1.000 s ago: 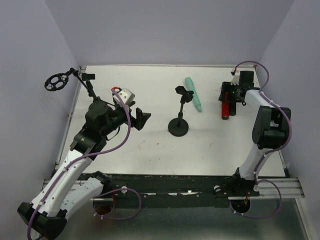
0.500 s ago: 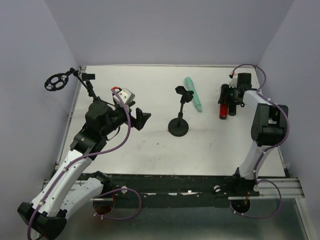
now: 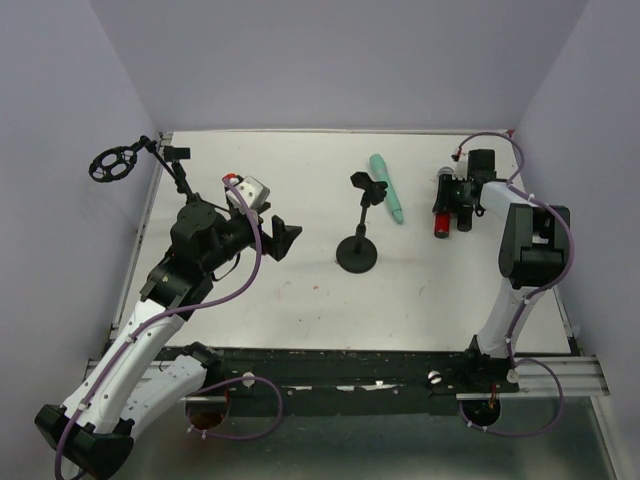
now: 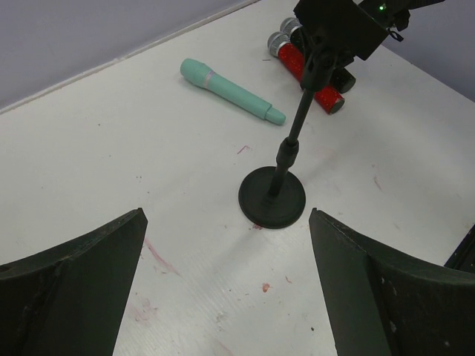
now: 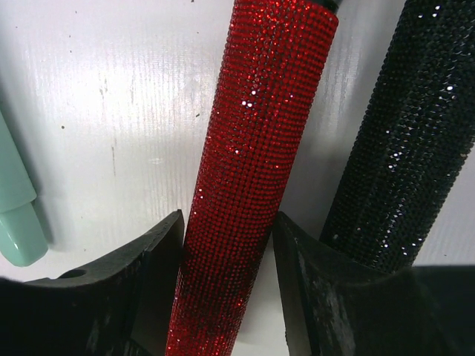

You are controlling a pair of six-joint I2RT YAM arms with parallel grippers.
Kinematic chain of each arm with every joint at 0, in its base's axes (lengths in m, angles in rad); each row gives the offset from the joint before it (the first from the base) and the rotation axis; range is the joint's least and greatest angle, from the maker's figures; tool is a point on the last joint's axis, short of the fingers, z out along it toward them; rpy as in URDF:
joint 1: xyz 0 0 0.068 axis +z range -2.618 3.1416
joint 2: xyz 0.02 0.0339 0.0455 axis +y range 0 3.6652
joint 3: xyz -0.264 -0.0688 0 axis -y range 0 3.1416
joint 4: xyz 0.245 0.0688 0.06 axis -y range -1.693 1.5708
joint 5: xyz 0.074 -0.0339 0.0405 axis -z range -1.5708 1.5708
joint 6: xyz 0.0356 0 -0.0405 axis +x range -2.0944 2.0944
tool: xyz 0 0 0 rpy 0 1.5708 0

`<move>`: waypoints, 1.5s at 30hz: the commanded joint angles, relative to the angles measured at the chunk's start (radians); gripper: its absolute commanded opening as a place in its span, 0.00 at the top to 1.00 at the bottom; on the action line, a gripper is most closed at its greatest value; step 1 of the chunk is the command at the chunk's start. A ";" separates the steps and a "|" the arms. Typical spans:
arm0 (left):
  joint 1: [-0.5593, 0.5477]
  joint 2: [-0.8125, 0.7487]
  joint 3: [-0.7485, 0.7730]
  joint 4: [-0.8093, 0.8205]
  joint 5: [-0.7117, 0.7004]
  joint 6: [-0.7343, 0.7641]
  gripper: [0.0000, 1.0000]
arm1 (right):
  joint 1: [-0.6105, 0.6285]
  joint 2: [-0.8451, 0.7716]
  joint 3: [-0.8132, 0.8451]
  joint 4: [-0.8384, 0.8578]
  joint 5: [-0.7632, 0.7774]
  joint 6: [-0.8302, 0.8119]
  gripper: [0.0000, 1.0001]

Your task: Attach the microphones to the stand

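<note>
R claw (image 5: 226,248) straddles red mic (image 5: 260,148) | black mic (image 5: 404,148) tight beside

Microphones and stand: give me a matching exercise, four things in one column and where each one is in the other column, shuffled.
Things:
1. mint-green microphone
2. red microphone
3. black microphone
4. stand

Places:
A. between the fingers of the right gripper
B. standing upright, no microphone on it
C. lying just outside those fingers, beside the red one
D. lying alone, right of the stand in the top view

Pairs: 1-D, 2-A, 3-C, 4-B
</note>
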 commanded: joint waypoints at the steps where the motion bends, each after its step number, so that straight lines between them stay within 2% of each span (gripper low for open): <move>1: 0.006 -0.009 -0.009 0.005 -0.003 0.001 0.02 | 0.008 0.031 -0.012 -0.001 0.011 0.008 0.43; 4: 0.006 -0.009 -0.009 0.005 -0.001 0.004 0.02 | 0.008 0.031 -0.009 -0.002 0.003 0.008 0.44; 7: 0.005 -0.012 -0.009 0.005 -0.003 0.004 0.01 | 0.008 0.029 -0.009 -0.008 -0.006 0.009 0.50; 12: 0.005 -0.012 -0.009 0.005 0.000 0.004 0.02 | 0.008 0.008 -0.007 -0.010 -0.031 0.023 0.74; 19: 0.006 -0.012 -0.011 0.008 -0.001 0.004 0.01 | 0.008 -0.078 -0.023 0.004 -0.121 0.068 0.88; 30: 0.008 -0.006 -0.020 0.023 0.014 0.006 0.01 | 0.008 -0.210 -0.053 0.012 -0.284 0.037 0.94; 34: 0.006 -0.012 -0.028 0.033 0.029 0.011 0.01 | 0.007 -0.276 -0.064 -0.001 -0.362 -0.043 0.95; 40: 0.010 -0.074 -0.072 0.129 0.144 -0.006 0.01 | 0.008 -0.446 -0.057 -0.030 -0.439 -0.119 0.96; 45: 0.014 -0.115 -0.075 0.227 0.216 -0.144 0.01 | 0.008 -0.556 0.070 -0.207 -0.552 -0.291 0.96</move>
